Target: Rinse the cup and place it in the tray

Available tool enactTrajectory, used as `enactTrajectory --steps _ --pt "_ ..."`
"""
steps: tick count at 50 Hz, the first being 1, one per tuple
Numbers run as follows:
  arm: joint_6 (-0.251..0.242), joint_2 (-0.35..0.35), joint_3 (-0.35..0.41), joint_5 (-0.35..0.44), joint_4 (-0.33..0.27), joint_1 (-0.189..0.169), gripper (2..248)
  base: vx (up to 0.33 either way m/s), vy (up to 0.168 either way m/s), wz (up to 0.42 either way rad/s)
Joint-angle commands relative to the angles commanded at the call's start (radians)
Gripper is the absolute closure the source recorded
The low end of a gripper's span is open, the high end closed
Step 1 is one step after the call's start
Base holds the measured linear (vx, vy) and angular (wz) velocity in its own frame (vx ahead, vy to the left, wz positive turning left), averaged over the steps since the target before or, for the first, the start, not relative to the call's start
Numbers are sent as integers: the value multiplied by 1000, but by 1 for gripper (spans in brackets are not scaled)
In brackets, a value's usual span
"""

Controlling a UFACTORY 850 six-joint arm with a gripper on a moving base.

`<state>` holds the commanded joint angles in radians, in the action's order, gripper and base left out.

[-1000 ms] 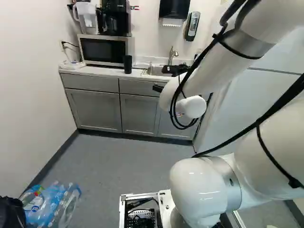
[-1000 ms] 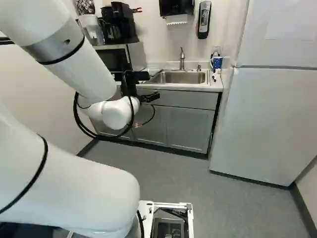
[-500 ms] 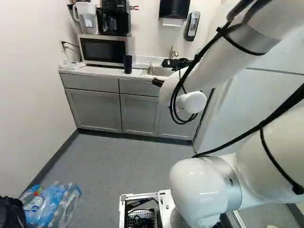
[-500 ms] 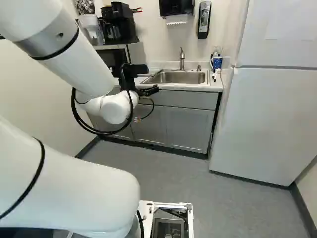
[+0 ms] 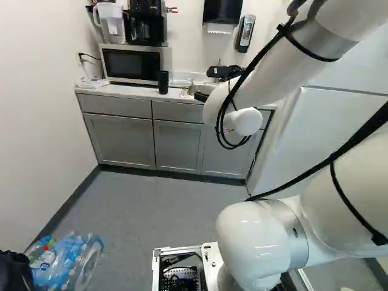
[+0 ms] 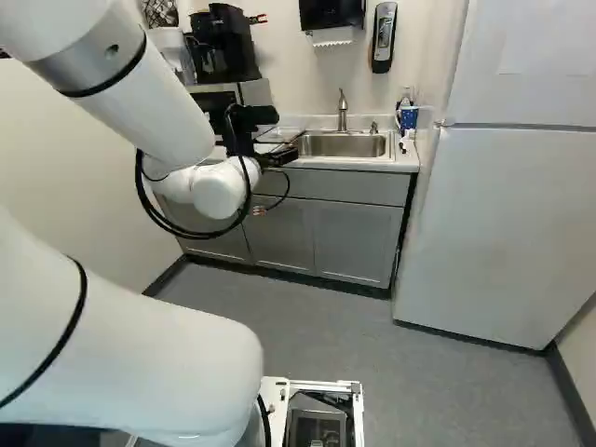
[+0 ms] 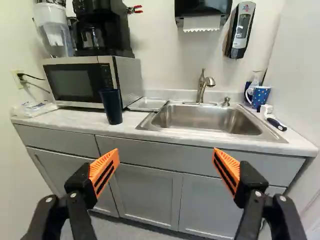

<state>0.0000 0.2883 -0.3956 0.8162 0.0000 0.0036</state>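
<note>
- Left base view: the cup (image 5: 163,82) looks tall and dark, upright on the table (image 5: 124,91) by the microwave (image 5: 130,63). The arm (image 5: 267,79) blocks part of the sink (image 5: 206,88).
- Right base view: arm and gripper (image 6: 287,157) cover the cup's area, but you get way more sink, plus a dotted mug (image 6: 408,117) near the fridge (image 6: 512,214).
- Wrist view: gripper's fingers are wide apart, cup's ahead of them and looks navy. Shallow tray (image 7: 148,104) sits between microwave and sink, faucet (image 7: 202,86) behind the basin.
</note>
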Motion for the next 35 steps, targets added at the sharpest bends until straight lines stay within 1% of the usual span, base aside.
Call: enactTrajectory --steps 23,35 --pt "0 -9 -58 -1 0 10 3 0 0 0" --pt "0 -6 -82 -21 0 16 3 0 0 0"
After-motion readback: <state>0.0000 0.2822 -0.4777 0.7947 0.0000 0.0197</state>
